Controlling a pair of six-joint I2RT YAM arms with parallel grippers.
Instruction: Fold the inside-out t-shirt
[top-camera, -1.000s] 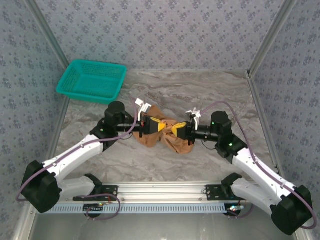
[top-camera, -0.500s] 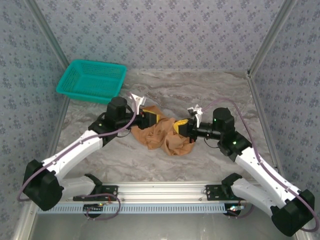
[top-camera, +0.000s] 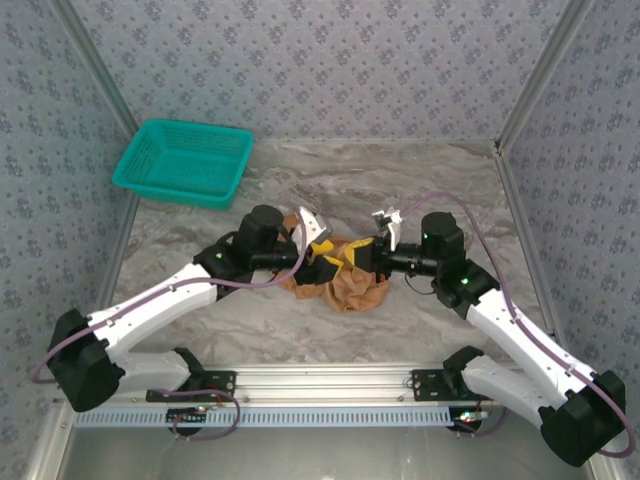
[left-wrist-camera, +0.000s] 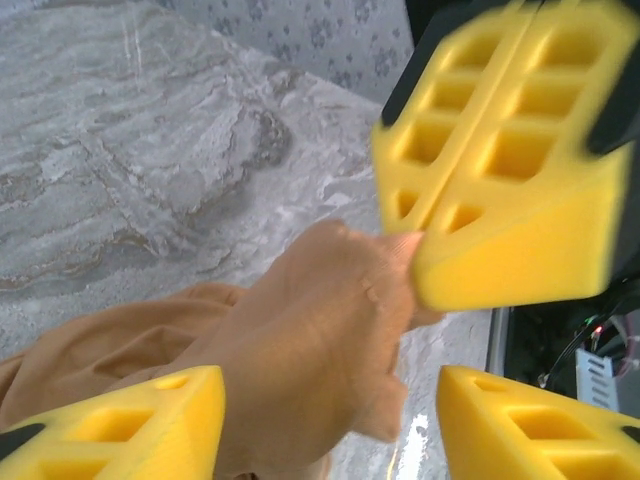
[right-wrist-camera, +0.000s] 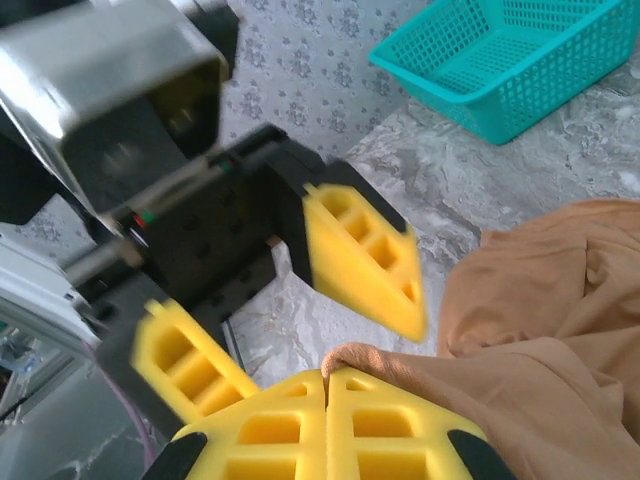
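The t-shirt (top-camera: 350, 288) sat pinched in the right tool (top-camera: 358, 256); the left tool (top-camera: 326, 257), earlier clamped, gaped just beside.

a: what colours are on your bench?
b: my yellow foam finger pads (left-wrist-camera: 110, 425), a plain orange-tan soft cloth t-shirt (top-camera: 350, 285), a teal plastic mesh basket (top-camera: 185, 162), a grey-veined marble tabletop (top-camera: 400, 180), blue-grey flower-print walls (top-camera: 330, 60).
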